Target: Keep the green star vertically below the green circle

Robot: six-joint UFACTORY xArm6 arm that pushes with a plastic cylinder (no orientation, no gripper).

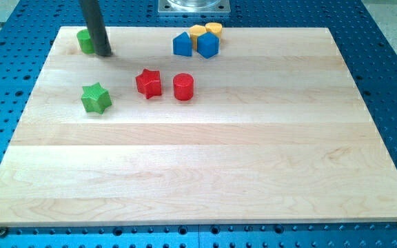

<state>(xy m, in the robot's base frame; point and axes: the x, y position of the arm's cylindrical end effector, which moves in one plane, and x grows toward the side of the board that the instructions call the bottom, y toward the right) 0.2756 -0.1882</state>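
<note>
Blue perforated metal frames the scene on every side, and on it lies the bench, a pale wooden board that fills most of the view. No gripper exists on this arm, so there is nothing to open or close; the arm ends in a dark rod coming down from the view's top left, and my tip rests on the board touching the right side of the green circle, which it partly hides.

Among the blocks, a cluster sits near the top centre: two blue blocks, whose exact shapes I cannot settle, with two yellow blocks just behind them. Lower, toward the middle left, a red star and a red cylinder stand close beside each other without touching. The green star lies below the green circle, well apart from it and shifted slightly toward the view's right.

By my judgement the arrangement is nearly met already. To do the step well, I would avoid driving the circle further left, since my tip presses on its right flank. Lining up needs only a small correction: either nudge the star a little leftward from its right side, or bring the circle right by moving round to its left. Slow, short pushes through the block's centre should keep it from spinning off line, and the red star is near enough to watch.
</note>
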